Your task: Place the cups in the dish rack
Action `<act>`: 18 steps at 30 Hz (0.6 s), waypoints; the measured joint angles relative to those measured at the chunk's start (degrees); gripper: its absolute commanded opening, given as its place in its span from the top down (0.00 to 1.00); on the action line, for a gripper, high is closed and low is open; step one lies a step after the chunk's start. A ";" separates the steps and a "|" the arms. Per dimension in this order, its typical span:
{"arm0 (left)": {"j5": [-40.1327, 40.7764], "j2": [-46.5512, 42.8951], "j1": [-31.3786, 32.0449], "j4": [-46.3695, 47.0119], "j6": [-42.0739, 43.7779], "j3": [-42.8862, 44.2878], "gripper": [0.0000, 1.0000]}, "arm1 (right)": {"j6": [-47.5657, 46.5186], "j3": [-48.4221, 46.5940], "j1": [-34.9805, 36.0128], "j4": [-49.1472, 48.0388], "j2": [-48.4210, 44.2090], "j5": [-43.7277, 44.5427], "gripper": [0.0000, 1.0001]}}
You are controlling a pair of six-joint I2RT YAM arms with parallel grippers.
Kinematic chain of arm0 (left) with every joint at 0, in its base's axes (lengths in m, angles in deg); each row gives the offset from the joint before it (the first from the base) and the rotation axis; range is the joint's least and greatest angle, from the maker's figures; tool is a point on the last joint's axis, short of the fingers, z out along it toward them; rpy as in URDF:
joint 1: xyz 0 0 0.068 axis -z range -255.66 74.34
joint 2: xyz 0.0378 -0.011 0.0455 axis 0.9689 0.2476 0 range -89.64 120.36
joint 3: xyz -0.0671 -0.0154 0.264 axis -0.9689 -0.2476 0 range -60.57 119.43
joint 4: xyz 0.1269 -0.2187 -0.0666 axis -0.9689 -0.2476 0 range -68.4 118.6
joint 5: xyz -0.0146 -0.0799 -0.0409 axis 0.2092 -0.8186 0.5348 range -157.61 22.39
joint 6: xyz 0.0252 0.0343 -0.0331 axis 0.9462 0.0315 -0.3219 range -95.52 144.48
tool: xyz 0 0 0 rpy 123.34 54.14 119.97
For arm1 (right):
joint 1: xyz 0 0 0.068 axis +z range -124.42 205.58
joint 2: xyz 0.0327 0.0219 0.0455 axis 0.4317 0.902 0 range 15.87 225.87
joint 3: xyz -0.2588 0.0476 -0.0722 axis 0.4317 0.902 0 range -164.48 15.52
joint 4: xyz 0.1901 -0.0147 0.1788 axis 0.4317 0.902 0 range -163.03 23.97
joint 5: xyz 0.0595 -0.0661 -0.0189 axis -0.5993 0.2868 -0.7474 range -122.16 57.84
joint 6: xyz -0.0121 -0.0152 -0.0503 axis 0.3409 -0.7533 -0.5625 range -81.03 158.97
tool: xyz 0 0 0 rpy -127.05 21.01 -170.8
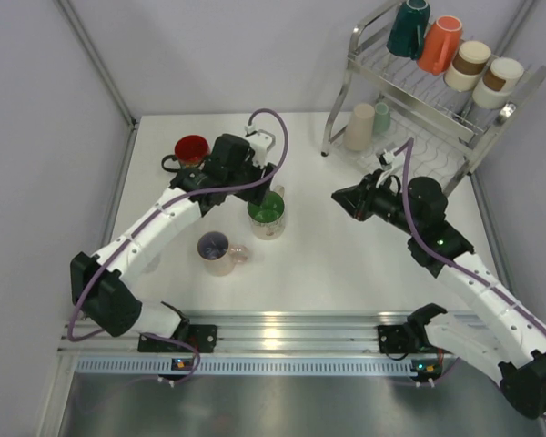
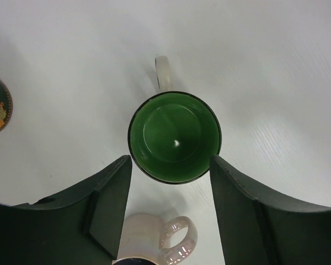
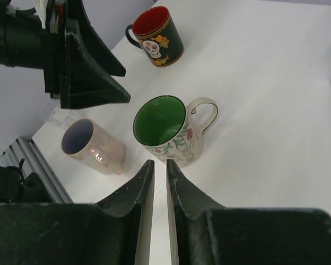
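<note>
The left fingers [image 2: 107, 204] stand released, above and short of the upright green-lined mug [image 2: 174, 135] on the desk [image 2: 276, 66]. The right fingers [image 3: 140, 190] are clenched on nothing, pointing toward that mug. The dish rack [image 1: 396, 71] stands at the far right.

Left arm [image 1: 155, 228] and right arm [image 1: 482, 287]: white link shells, black joint housings, black bases. Purple cable [image 1: 275, 137] runs along each, looping loose near the wrist. Left gripper [image 2: 170, 161] and right gripper [image 3: 159, 163]: matte black, wedge-shaped fingers with flat inner faces.
</note>
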 measured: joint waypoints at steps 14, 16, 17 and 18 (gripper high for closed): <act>5.81 0.90 -2.80 -2.19 -14.25 -1.11 0.30 | 0.09 0.02 0.00 0.02 -2.45 3.78 0.67; 7.52 1.33 -5.27 -2.78 -20.74 -1.11 0.26 | 0.09 0.02 0.00 0.00 -2.40 3.78 0.66; 8.46 1.36 -6.27 -3.13 -24.13 -1.11 0.24 | 0.09 0.02 0.00 0.02 -2.40 3.78 0.66; 9.33 1.36 -7.15 -3.39 -27.65 -1.11 0.23 | 0.09 0.02 0.00 0.02 -2.40 3.76 0.66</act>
